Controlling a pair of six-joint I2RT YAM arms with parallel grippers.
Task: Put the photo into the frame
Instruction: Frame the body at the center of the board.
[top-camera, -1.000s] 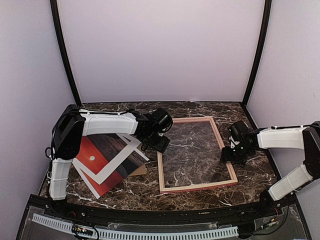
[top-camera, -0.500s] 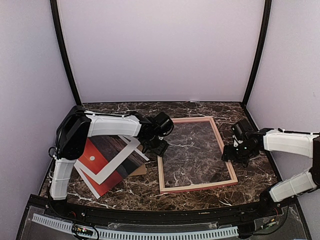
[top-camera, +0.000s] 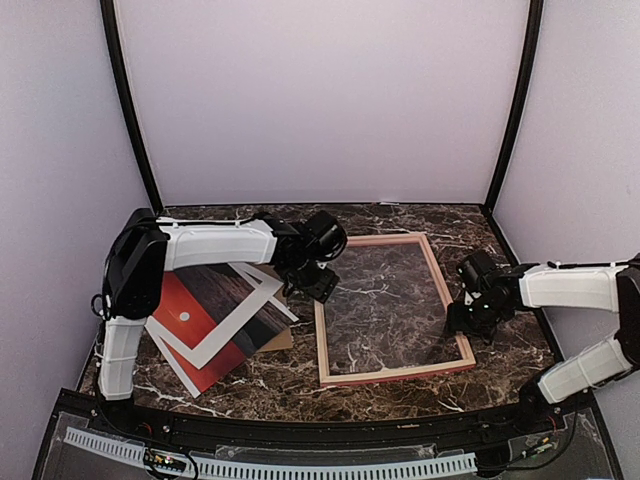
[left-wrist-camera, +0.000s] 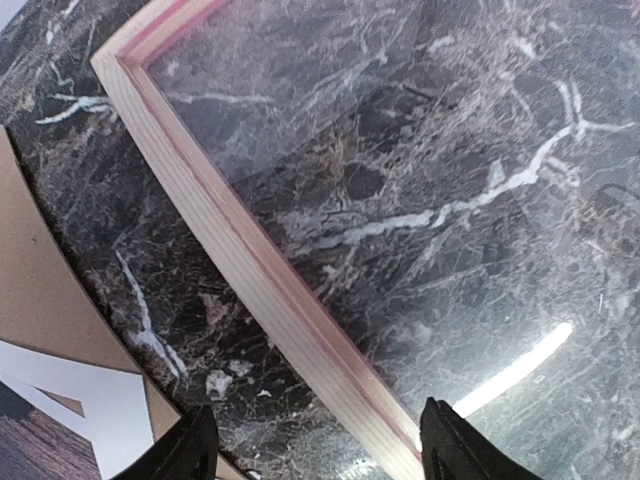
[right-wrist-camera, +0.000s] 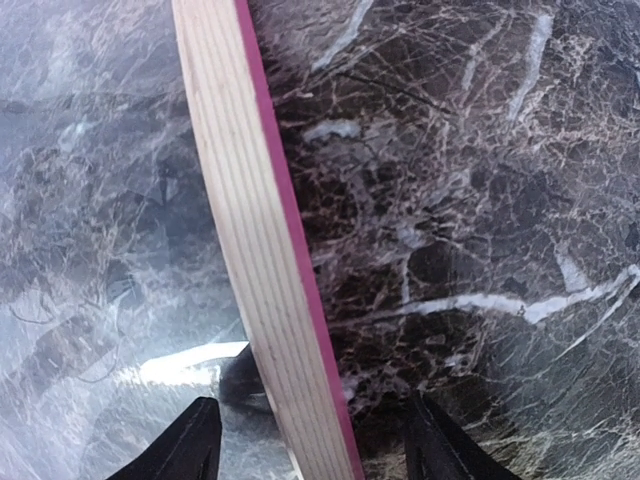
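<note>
1. Top external view: the frame (top-camera: 395, 373) lies flat on the marble table (top-camera: 290, 372), right of centre; its long axis runs near to far; the photo (top-camera: 180, 305) lies askew just left of it, sunset side up.
2. Left gripper (top-camera: 318, 288) is spread astride the left rail; right gripper (top-camera: 462, 325) is spread astride the right rail.
3. Since a second ago, the right gripper has shifted toward the near corner; the frame is unmoved.

— Where is the left claw (top-camera: 316, 288)?
— Above the left rail of the thin pink-wood rectangular frame (top-camera: 396, 373). To its left, the red sunset print (top-camera: 185, 318) lies on a brown cardboard board (top-camera: 281, 342).
— The right claw (top-camera: 462, 322)?
— Straddling the frame's right rail.
</note>
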